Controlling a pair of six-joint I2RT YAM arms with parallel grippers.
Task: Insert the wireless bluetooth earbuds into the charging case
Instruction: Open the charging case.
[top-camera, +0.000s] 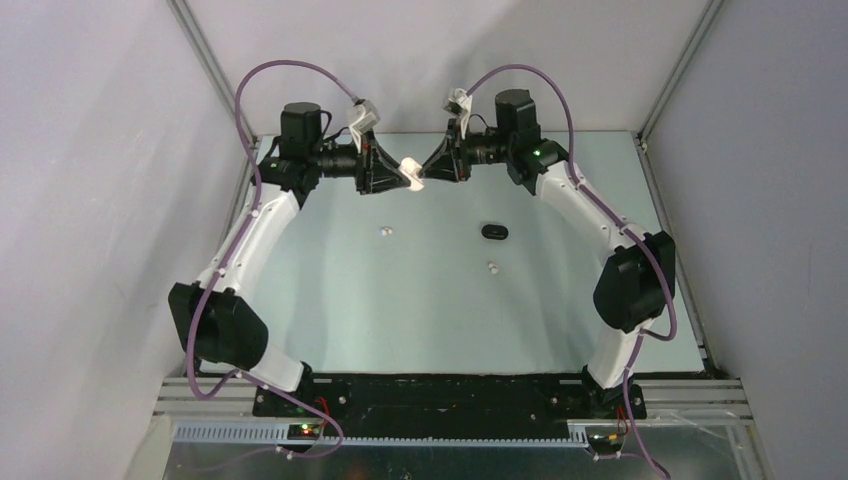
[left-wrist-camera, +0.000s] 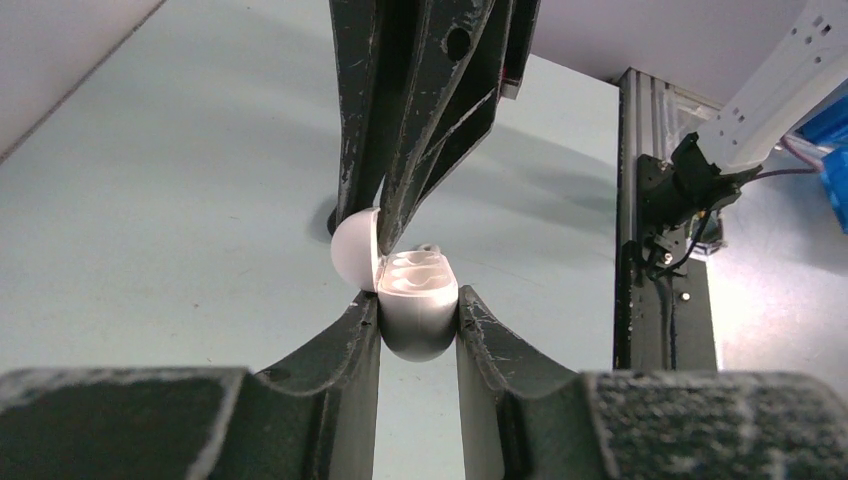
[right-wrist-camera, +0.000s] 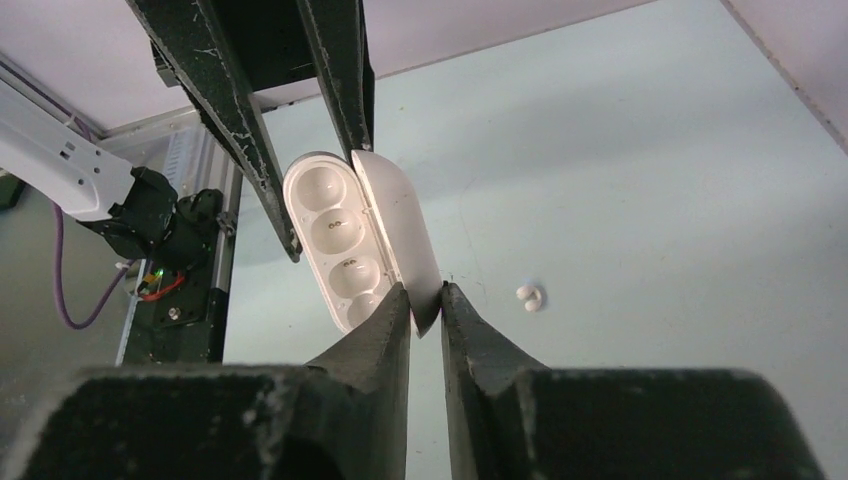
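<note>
Our left gripper (left-wrist-camera: 418, 305) is clamped on the white case (left-wrist-camera: 418, 328) at the far middle, and the right gripper (right-wrist-camera: 426, 300) is pinching its open lid (right-wrist-camera: 400, 225). The earbuds (top-camera: 492, 267) are down on the table (top-camera: 420, 320), nearer than both grippers.

The charging case (left-wrist-camera: 418, 305) looks like smooth, glossy white plastic with shiny moulded wells. The fingers (left-wrist-camera: 345, 345) of the left hand (left-wrist-camera: 418, 298) are matt black, scuffed and scratched pale along their edges. The tabletop (top-camera: 440, 310) is pale, smooth, faintly sheened. The frame post (left-wrist-camera: 628, 200) looks like grey metal.
</note>
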